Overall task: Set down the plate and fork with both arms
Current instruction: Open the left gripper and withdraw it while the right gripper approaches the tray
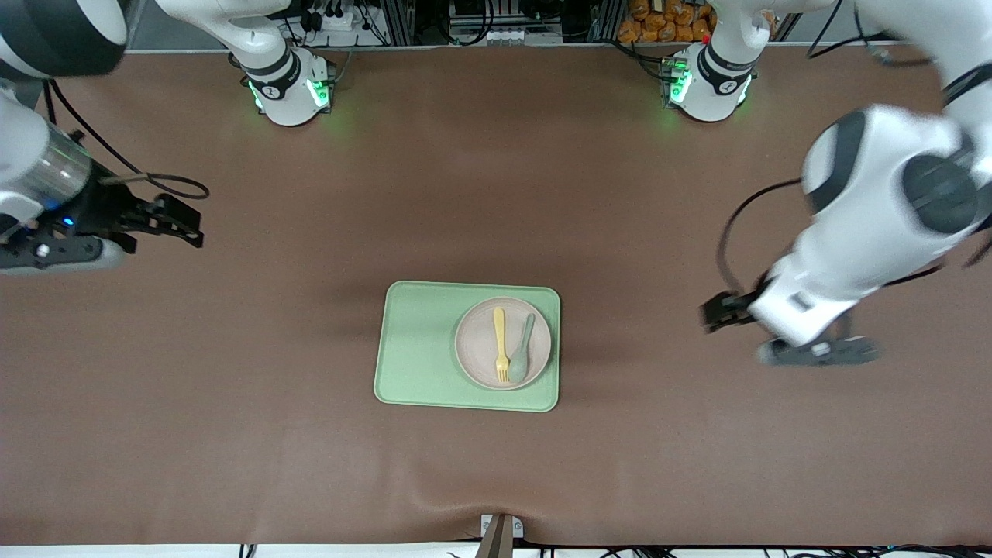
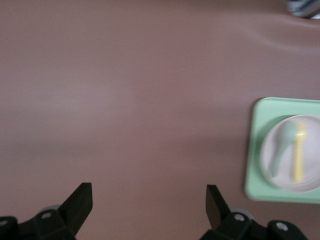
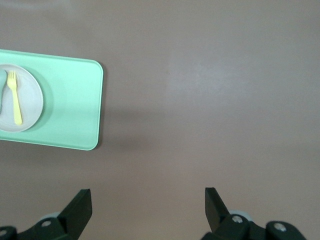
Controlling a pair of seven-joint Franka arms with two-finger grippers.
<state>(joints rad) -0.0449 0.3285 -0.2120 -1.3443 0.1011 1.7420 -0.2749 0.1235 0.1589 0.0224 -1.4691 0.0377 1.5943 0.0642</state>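
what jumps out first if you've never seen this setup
The light green tray in the middle of the brown table draws the eye, with the plate on its end toward the left arm, holding the yellow fork and a grey-green spoon side by side. Both arms are moving, wide apart, the left gripper and right gripper open over bare table.

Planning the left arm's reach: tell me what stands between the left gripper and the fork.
Nothing visible does. Bare table lies between the left gripper and the tray. The fork lies on the plate, uncovered, with a spoon close beside it on the left arm's side.
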